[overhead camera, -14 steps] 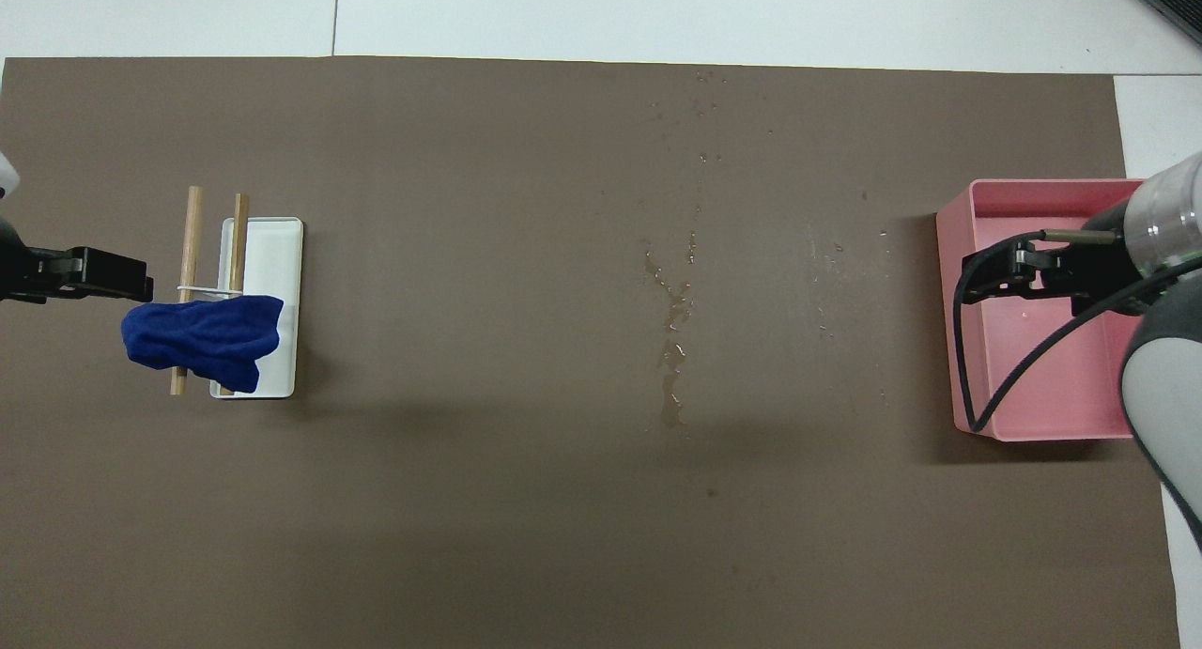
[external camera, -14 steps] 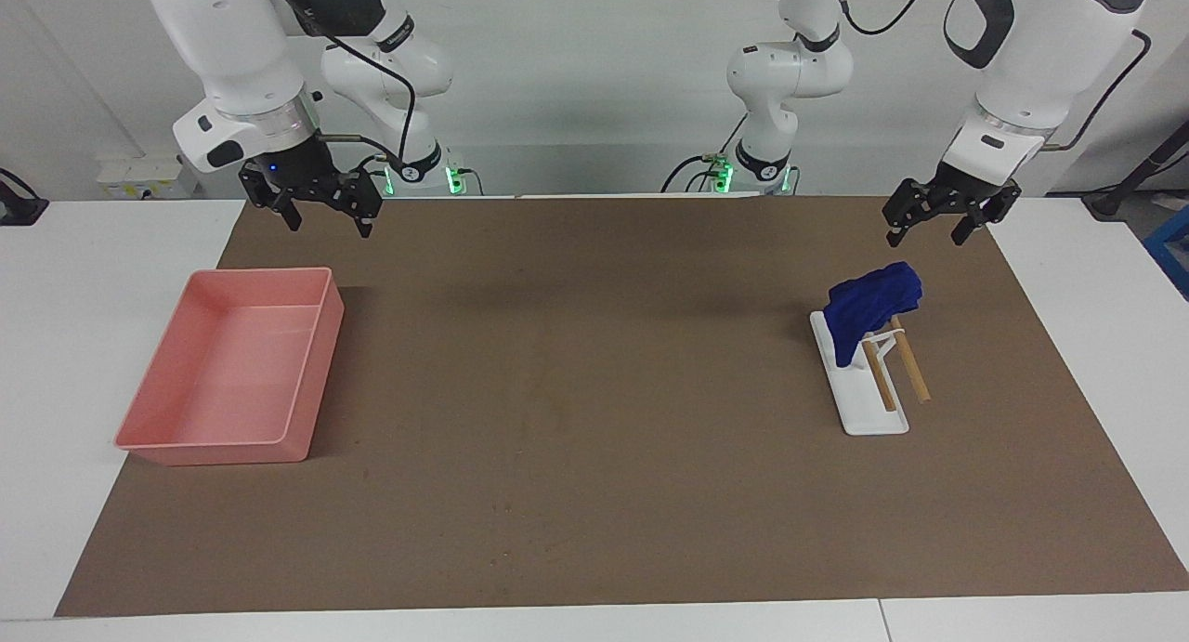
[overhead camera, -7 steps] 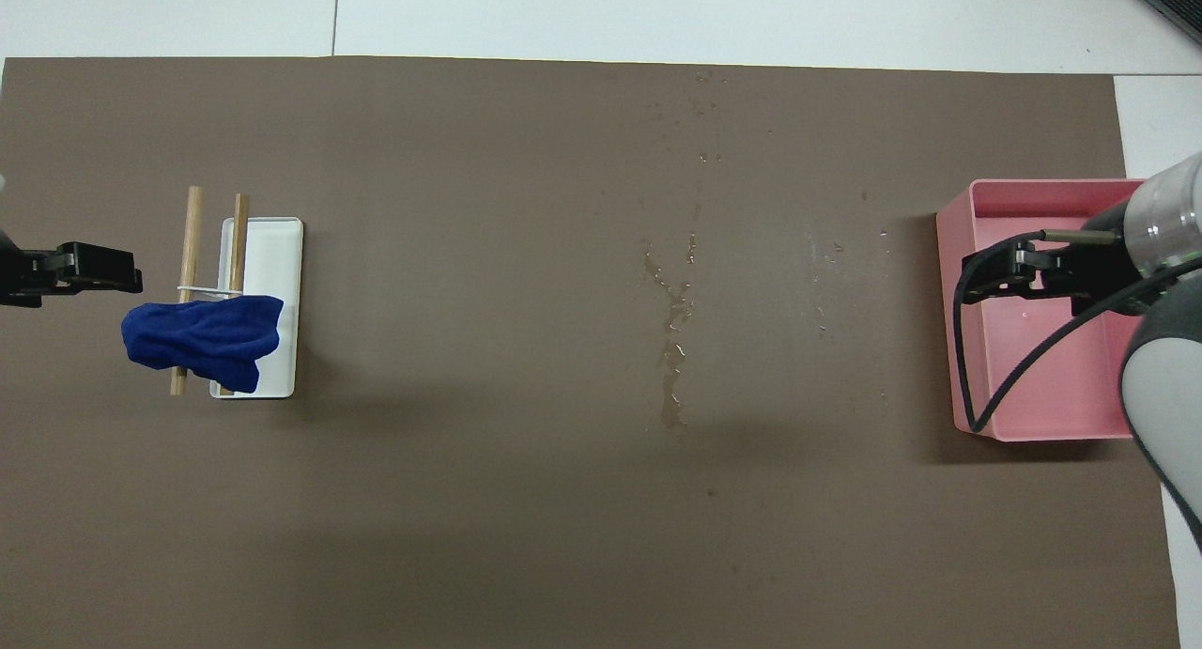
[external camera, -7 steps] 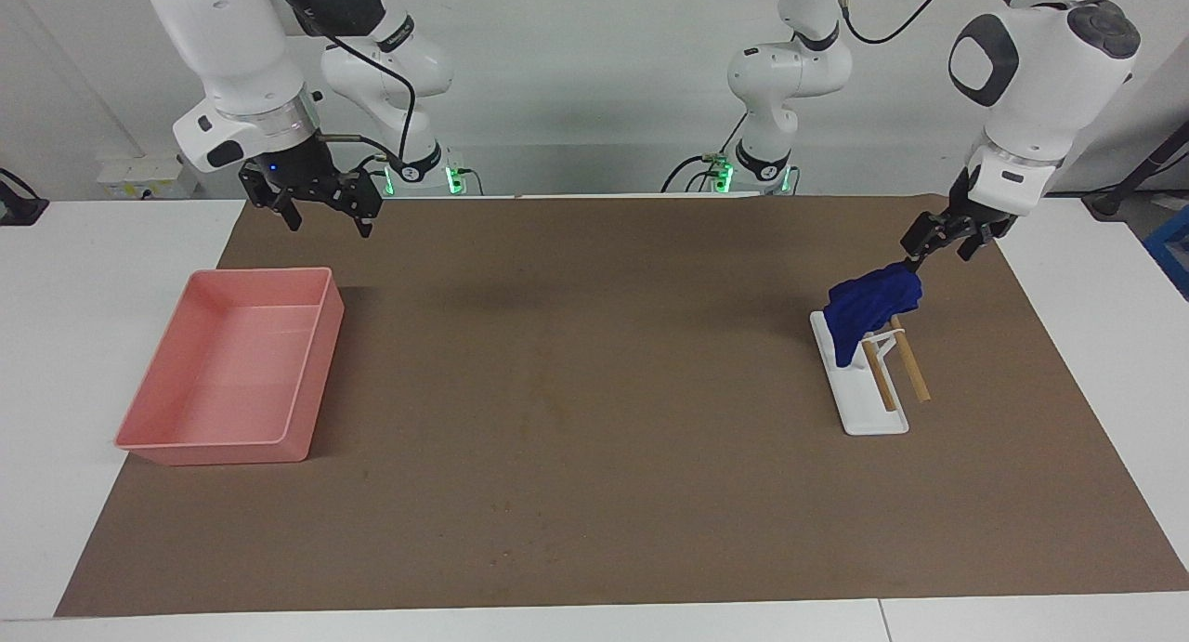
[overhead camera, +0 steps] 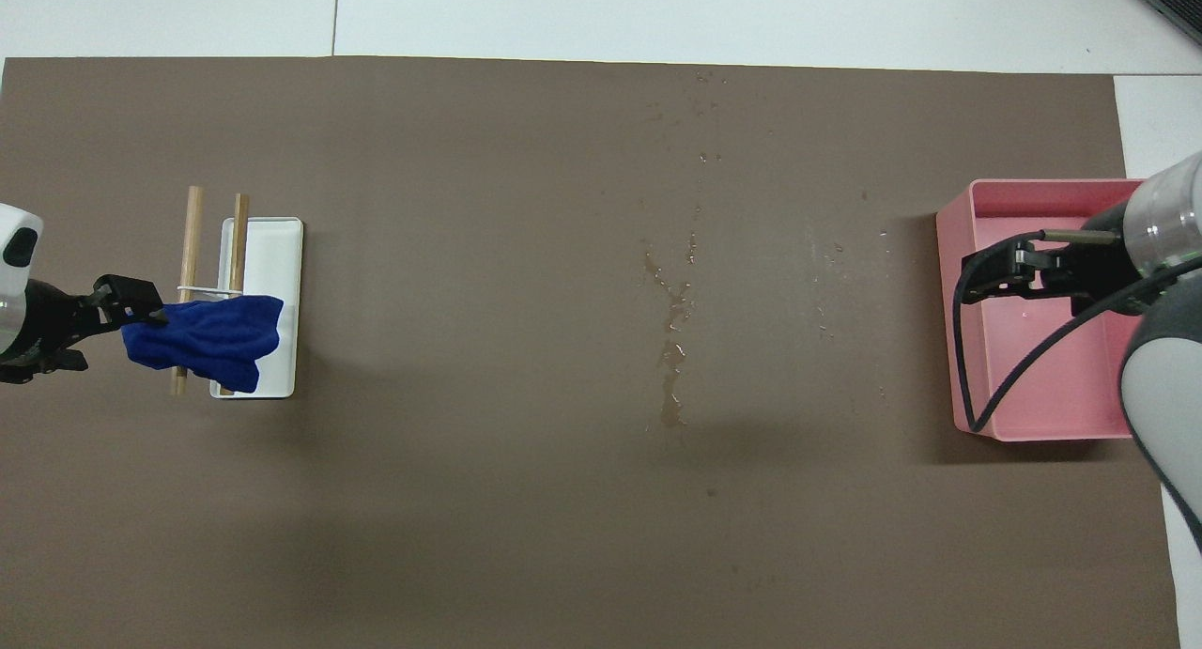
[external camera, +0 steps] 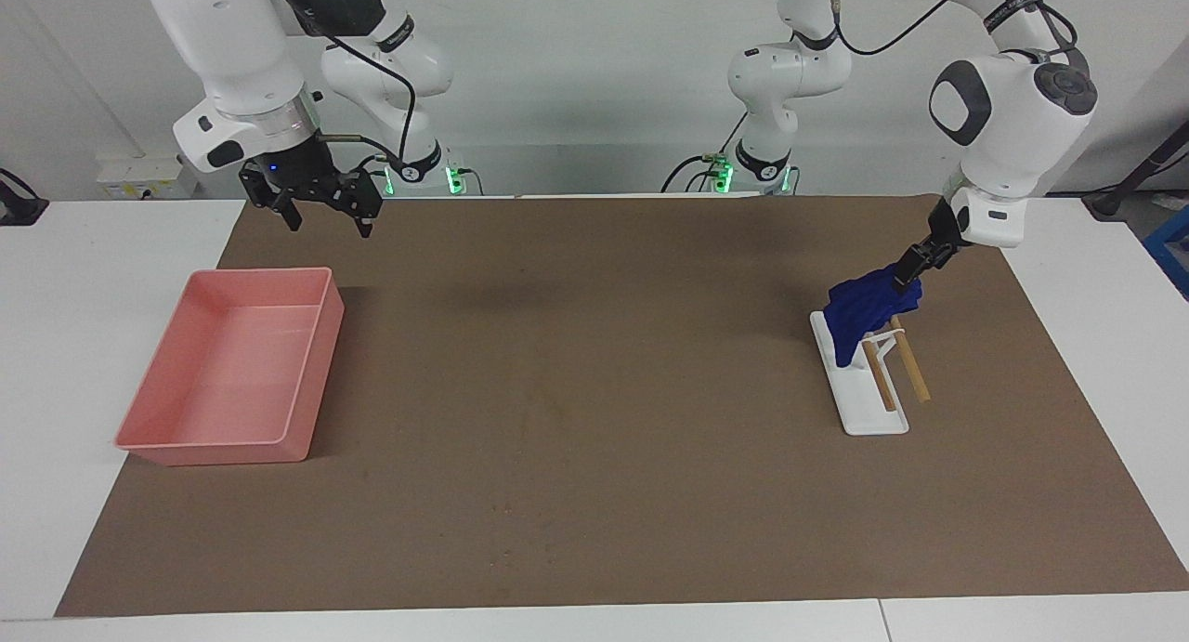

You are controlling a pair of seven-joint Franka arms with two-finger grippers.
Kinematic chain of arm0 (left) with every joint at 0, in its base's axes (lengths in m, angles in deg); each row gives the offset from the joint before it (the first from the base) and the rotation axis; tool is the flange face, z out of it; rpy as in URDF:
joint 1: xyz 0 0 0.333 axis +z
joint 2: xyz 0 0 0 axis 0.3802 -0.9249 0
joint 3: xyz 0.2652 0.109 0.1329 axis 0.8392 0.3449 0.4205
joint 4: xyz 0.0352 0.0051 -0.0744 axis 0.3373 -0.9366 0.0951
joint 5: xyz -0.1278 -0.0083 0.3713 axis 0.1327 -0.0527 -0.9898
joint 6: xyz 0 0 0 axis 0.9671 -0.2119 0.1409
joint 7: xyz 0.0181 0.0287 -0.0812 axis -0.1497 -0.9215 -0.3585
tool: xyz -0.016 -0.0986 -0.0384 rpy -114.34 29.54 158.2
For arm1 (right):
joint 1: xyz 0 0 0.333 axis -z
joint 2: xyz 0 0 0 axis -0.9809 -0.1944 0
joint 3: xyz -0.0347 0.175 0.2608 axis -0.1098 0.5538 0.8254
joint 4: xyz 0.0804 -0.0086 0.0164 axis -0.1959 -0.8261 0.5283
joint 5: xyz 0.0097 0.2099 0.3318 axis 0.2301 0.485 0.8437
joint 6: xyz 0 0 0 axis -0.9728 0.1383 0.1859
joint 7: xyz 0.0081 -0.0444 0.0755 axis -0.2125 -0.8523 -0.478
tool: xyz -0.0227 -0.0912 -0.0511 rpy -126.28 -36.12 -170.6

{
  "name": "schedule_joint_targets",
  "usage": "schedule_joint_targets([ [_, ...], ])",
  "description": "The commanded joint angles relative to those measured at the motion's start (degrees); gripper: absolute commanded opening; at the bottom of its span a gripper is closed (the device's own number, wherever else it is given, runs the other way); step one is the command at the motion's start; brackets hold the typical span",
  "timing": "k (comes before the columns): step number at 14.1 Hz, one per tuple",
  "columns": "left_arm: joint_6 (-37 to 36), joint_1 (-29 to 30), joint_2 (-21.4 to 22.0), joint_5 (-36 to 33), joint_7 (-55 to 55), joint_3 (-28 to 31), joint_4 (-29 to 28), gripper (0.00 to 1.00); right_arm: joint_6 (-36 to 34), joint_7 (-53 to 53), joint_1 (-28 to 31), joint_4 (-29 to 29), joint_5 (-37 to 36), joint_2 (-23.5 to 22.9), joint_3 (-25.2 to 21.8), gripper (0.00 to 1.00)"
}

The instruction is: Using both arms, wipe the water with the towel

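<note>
The deep-blue towel hangs crumpled over a small rack of two wooden rods on a white base, toward the left arm's end of the table. My left gripper is tilted down and touches the towel's upper edge; in the overhead view the left gripper meets the towel at its outer end. A thin trail of water lies on the brown mat mid-table. My right gripper is open and empty, waiting in the air above the pink tray's inner side.
The pink tray stands empty at the right arm's end of the table; it also shows in the overhead view. A brown mat covers most of the white table. Small droplets lie between the water and the tray.
My left gripper has come down and turned from above the mat beside the rack onto the towel's upper edge. The right arm and the towel have not moved.
</note>
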Motion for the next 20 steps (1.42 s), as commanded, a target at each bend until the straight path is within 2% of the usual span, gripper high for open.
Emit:
schedule_joint_targets([
  [1, 1.2, -0.2, 2.5, -0.9, -2.4, -0.7, -2.8, 1.0, -0.4, -1.1, 1.0, -0.4, 1.4, 0.3, 0.4, 1.0],
  [5, 3.3, -0.3, 2.6, -0.9, -10.6, -0.7, -3.6, 1.0, -0.9, -0.9, 1.1, -0.5, 1.4, 0.3, 0.4, 1.0],
  [8, 6.1, -1.1, 2.6, -0.9, -12.5, -0.7, -5.6, 0.99, 1.1, 2.1, 0.8, -0.5, 1.4, 0.3, 0.4, 1.0],
  [10, 6.5, -1.2, 2.5, -0.9, -15.1, -0.7, -5.6, 0.7, 2.0, 7.5, 0.3, -0.4, 1.4, 0.2, 0.6, 1.0],
  [12, 6.8, -1.2, 2.4, -0.9, -15.3, -0.7, -5.4, 0.21, 2.3, 14.1, -0.9, -0.3, 3.1, -0.1, 0.9, 0.99],
  [13, 6.6, -1.3, 2.4, -0.9, -15.3, -0.7, -5.4, 0.04, 2.7, 17.6, -1.0, -0.2, 4.9, -0.2, 0.9, 0.99],
  [14, 6.3, -1.3, 2.4, -0.8, -15.4, -0.8, -5.2, 0.0, 3.9, 21.2, -1.1, -0.3, 6.7, -0.2, 0.9, 0.99],
  [16, 3.8, -2.1, 1.7, -0.5, -16.0, -0.8, -3.5, 0.0, 5.0, 28.0, -1.2, -0.3, 10.1, -0.6, 1.0, 0.97],
  [18, -2.7, -3.6, 0.0, -0.1, -18.4, -1.0, 2.7, 0.0, 6.8, 37.7, -1.3, -0.1, 15.0, -0.8, 1.0, 0.97],
  [20, -7.6, -5.1, -0.7, 1.7, -25.1, -1.1, 7.7, 0.0, 9.7, 48.5, -4.0, -0.1, 17.8, -1.0, 1.0, 0.97],
])
